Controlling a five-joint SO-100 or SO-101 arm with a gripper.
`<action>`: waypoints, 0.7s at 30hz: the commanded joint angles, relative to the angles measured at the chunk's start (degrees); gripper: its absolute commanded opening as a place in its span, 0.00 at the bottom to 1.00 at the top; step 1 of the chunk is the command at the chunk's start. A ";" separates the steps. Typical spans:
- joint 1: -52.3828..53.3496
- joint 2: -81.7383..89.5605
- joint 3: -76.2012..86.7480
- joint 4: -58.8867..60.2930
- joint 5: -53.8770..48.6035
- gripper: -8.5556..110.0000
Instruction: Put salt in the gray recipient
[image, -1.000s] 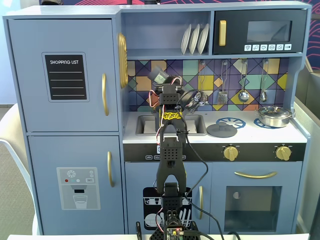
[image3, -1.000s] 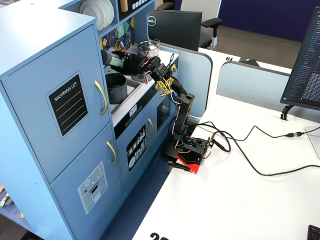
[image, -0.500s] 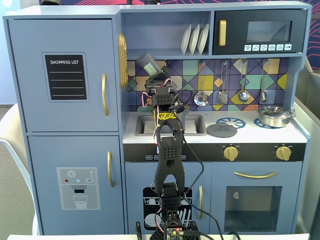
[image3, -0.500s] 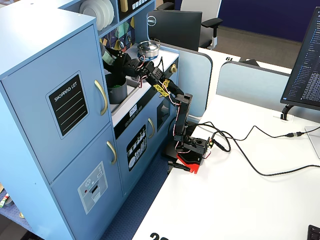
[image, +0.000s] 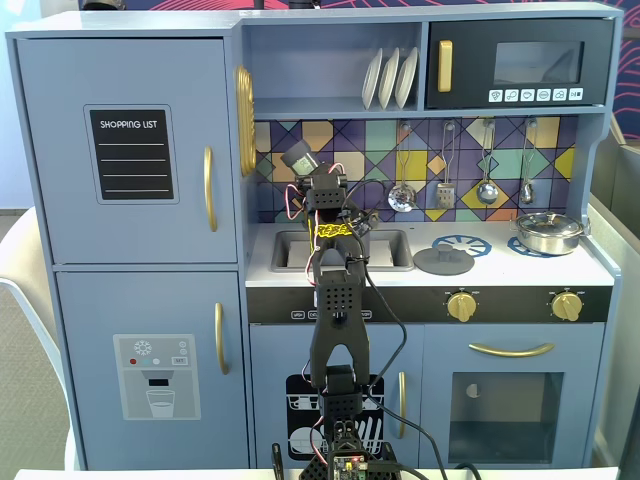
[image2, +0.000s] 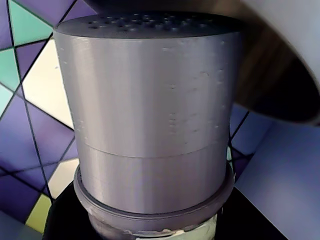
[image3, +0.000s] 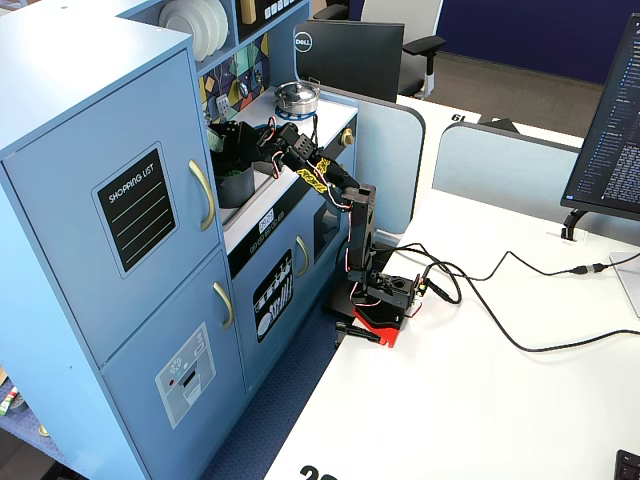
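Observation:
My gripper (image: 303, 162) is shut on the salt (image: 296, 156), a light-gray shaker with a darker top, and holds it tilted up to the left in front of the tiled backsplash, above the sink (image: 385, 251). In the wrist view the salt (image2: 150, 100) fills the frame, its holed top in view, with my gripper (image2: 150, 222) clamped low on its body. From the side, the gripper (image3: 224, 141) hangs just above the gray recipient (image3: 236, 187), which stands in the sink. The arm hides the recipient in the front fixed view.
A flat gray lid (image: 443, 261) lies on the counter right of the sink, and a shiny steel pot (image: 548, 232) stands at the far right. Utensils (image: 487, 188) hang on the backsplash. A shelf with plates (image: 390, 78) sits overhead, and the fridge wall (image: 225, 150) is close on the left.
Over the last second the gripper swung the salt up and left, then dropped lower. From the side, the arm has leaned in and down toward the recipient in the sink.

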 joint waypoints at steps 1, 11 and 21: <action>-0.79 0.53 -5.71 -4.57 -0.79 0.07; -3.08 0.26 -8.00 -11.87 -1.93 0.07; 1.93 7.91 9.67 -12.74 -0.79 0.07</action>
